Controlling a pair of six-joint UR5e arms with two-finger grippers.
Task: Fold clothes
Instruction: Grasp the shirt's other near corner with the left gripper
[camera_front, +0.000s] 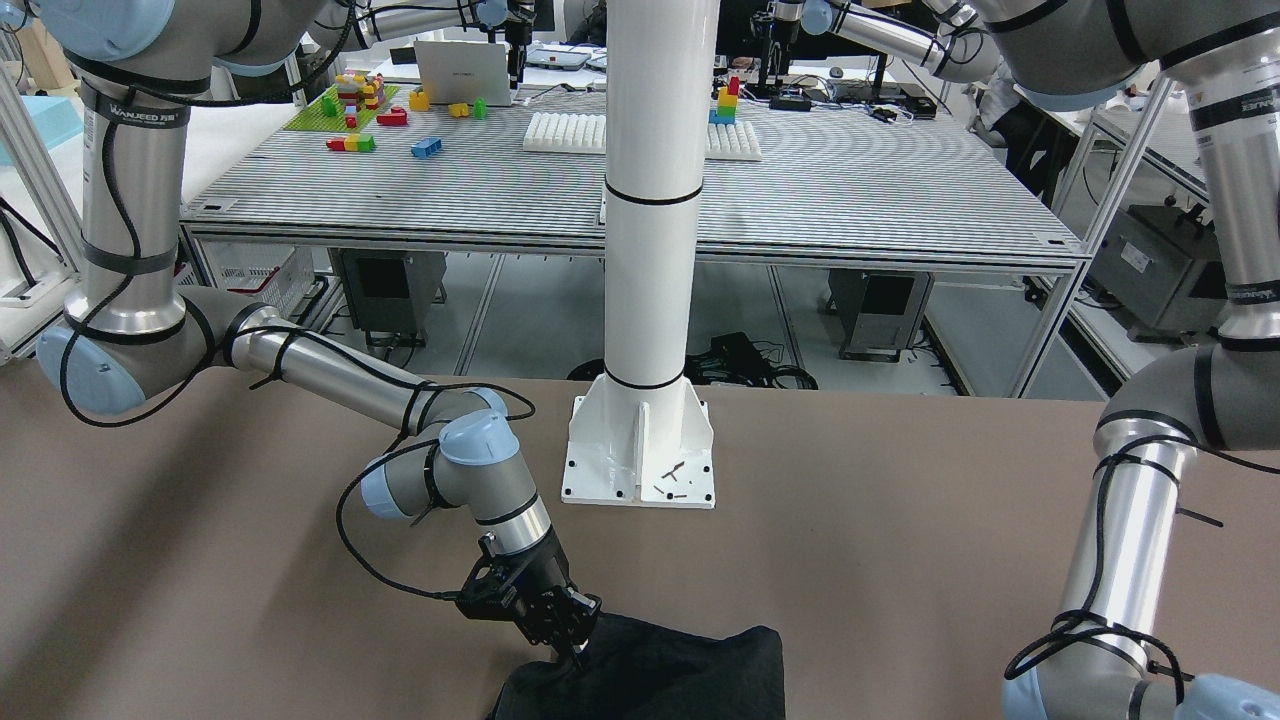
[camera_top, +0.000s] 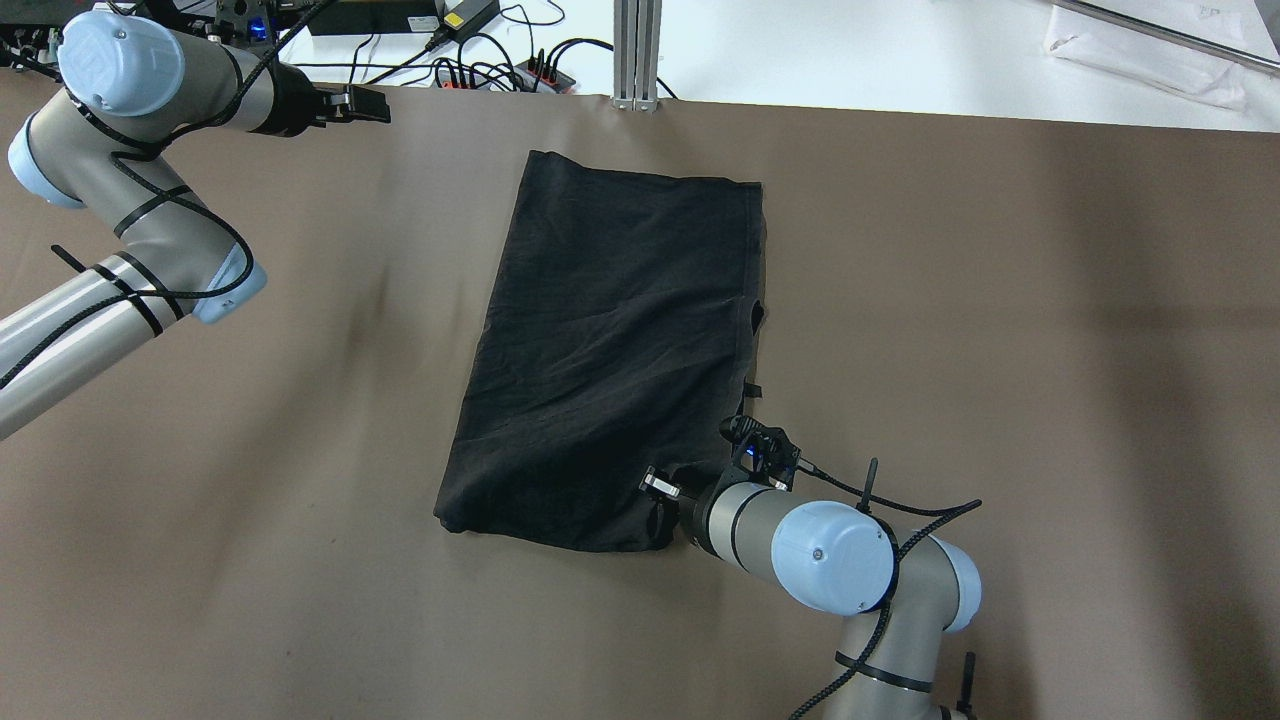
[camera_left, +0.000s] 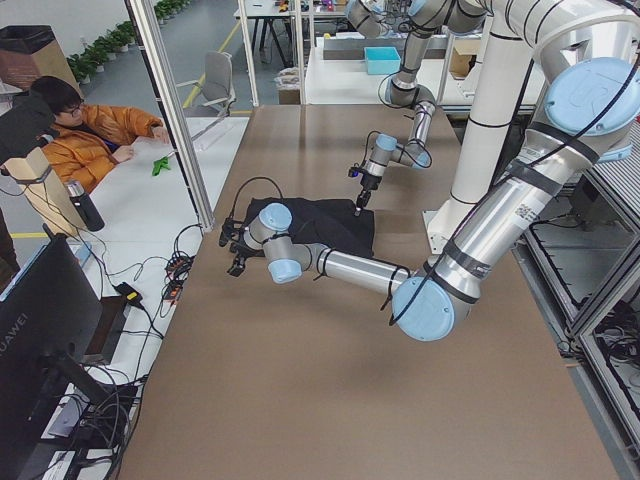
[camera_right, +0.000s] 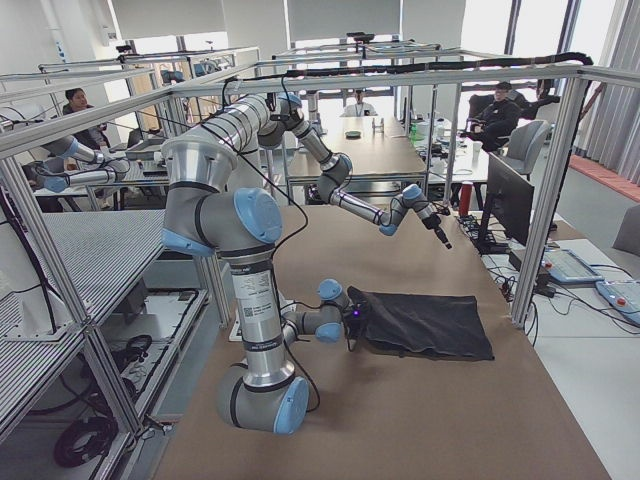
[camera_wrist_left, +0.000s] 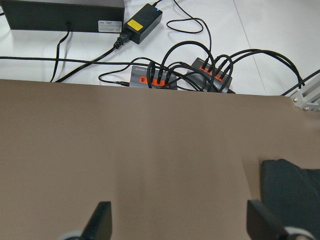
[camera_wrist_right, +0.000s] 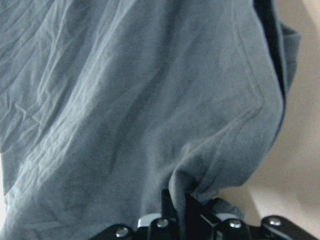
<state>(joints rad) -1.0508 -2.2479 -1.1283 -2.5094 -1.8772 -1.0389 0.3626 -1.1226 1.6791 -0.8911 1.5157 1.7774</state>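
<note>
The right pincer (camera_front: 572, 645) pinches a near corner of the garment (camera_top: 620, 340), apparently to fold it over, while the left pincer (camera_wrist_left: 181, 222) hangs spread above the surface (camera_top: 1000, 300).

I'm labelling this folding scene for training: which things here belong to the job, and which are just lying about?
Job: black garment, pinched at a corner by the right gripper; left gripper, open over bare table.
Lying about: white pillar; power strips and power adapter beyond the table edge; toy bricks on the far table.
</note>
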